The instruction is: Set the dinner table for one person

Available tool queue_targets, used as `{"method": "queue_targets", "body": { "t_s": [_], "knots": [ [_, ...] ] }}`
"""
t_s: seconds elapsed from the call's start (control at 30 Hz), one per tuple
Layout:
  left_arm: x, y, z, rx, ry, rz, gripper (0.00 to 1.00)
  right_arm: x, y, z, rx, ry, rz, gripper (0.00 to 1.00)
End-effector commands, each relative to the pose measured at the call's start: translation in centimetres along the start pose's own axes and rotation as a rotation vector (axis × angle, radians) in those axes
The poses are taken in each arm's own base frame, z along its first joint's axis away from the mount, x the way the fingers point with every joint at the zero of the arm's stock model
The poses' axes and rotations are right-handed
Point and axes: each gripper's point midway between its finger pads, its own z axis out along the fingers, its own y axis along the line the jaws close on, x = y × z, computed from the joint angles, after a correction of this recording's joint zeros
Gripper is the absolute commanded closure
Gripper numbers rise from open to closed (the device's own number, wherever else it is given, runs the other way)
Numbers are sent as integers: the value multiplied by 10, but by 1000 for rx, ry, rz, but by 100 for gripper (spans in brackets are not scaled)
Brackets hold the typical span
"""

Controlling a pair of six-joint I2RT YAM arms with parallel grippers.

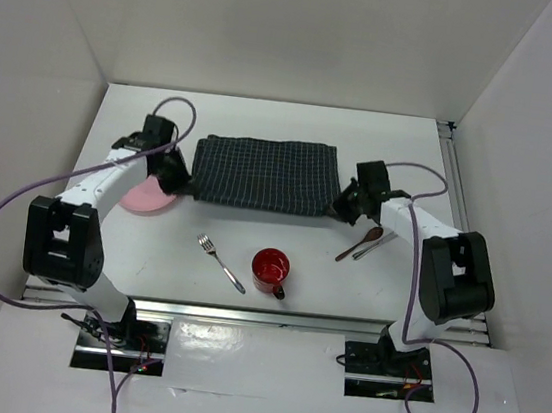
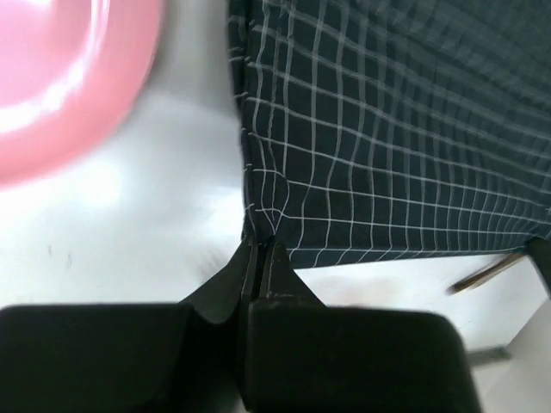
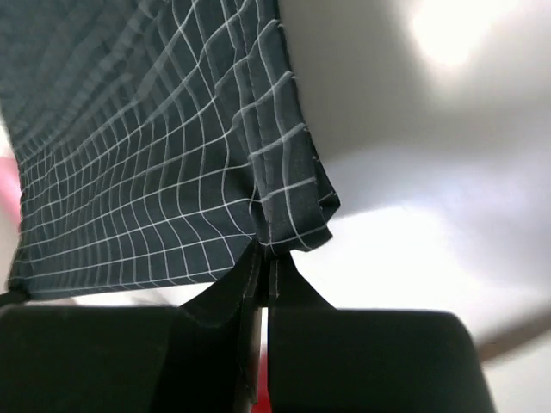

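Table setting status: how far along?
Done: nothing set yet. In hand: left gripper and right gripper each pinch a near corner of the dark navy checked cloth placemat. Left: pink round plate, silver metal fork, red mug and brown spoon lie off it on the white tabletop.

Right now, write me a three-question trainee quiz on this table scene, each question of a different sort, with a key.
1. True or false: the left tool and the right tool are each shut on a near corner of the checked placemat.
2. Fill in: the pink plate lies beside the ___ arm.
3. In the top view, what stands just right of the fork? A. red mug B. pink plate C. placemat

Key: 1 true; 2 left; 3 A
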Motion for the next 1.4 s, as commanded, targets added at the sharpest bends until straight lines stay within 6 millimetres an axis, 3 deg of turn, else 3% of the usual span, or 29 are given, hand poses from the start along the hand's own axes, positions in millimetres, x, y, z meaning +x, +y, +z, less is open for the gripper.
{"method": "queue_targets", "body": {
  "t_s": [0.0, 0.03, 0.1, 0.13, 0.17, 0.27, 0.37, 0.4, 0.47, 0.5, 0.57, 0.6, 0.63, 0.67, 0.7, 0.73, 0.8, 0.93, 1.1, 1.37],
  "knots": [
    [26, 33, 20, -47, 37, -45, 78, 3, -29, 0, 57, -28, 17, 100],
    [31, 37, 22, -55, 49, -37, 63, 7, -33, 1, 67, -21, 19, 98],
    [30, 41, 24, -83, 58, -26, 32, 8, -35, -2, 74, -14, 2, 78],
    [25, 41, 21, -97, 46, -25, 21, 9, -40, -3, 91, -16, -15, 63],
    [18, 44, 18, -120, 23, 6, 15, 8, -40, -6, 89, -16, -44, 37],
    [-8, 36, 3, -146, -46, 36, 19, -5, -34, -28, 115, -61, -90, 17],
    [-35, 18, -11, -115, -110, 80, 33, -29, -16, -49, 118, -142, -123, 15],
    [-35, 16, -2, -127, -97, 102, 38, -35, -14, -52, 123, -160, -124, 15],
    [-30, 10, 4, -147, -59, 121, 47, -46, -9, -55, 139, -192, -147, 18],
    [-33, 2, 6, -140, -58, 132, 52, -56, 3, -57, 118, -212, -165, 23],
    [-18, -5, 25, -150, 6, 161, 61, -61, 10, -51, 116, -198, -185, 50],
    [-18, -12, 30, -144, 10, 173, 65, -59, 11, -37, 115, -158, -230, 66],
    [-13, -12, 36, -153, 32, 181, 67, -62, 27, -32, 76, -142, -263, 81],
    [-1, -11, 51, -173, 74, 184, 73, -59, 29, -24, 72, -102, -281, 100],
    [2, -10, 56, -177, 96, 182, 75, -54, 20, -3, 106, -49, -286, 100],
    [7, -11, 63, -173, 113, 188, 75, -54, 29, 1, 95, -35, -292, 100],
    [18, 1, 82, -211, 163, 184, 76, -45, 19, 22, 116, 24, -297, 100],
    [28, 16, 105, -267, 230, 200, 84, -44, 6, 42, 163, 45, -292, 100],
    [30, 24, 119, -322, 260, 241, 84, -29, -18, 55, 208, 75, -265, 100],
    [13, 37, 132, -431, 233, 272, 82, 3, -59, 45, 270, 118, -227, 100]
  ]
}}
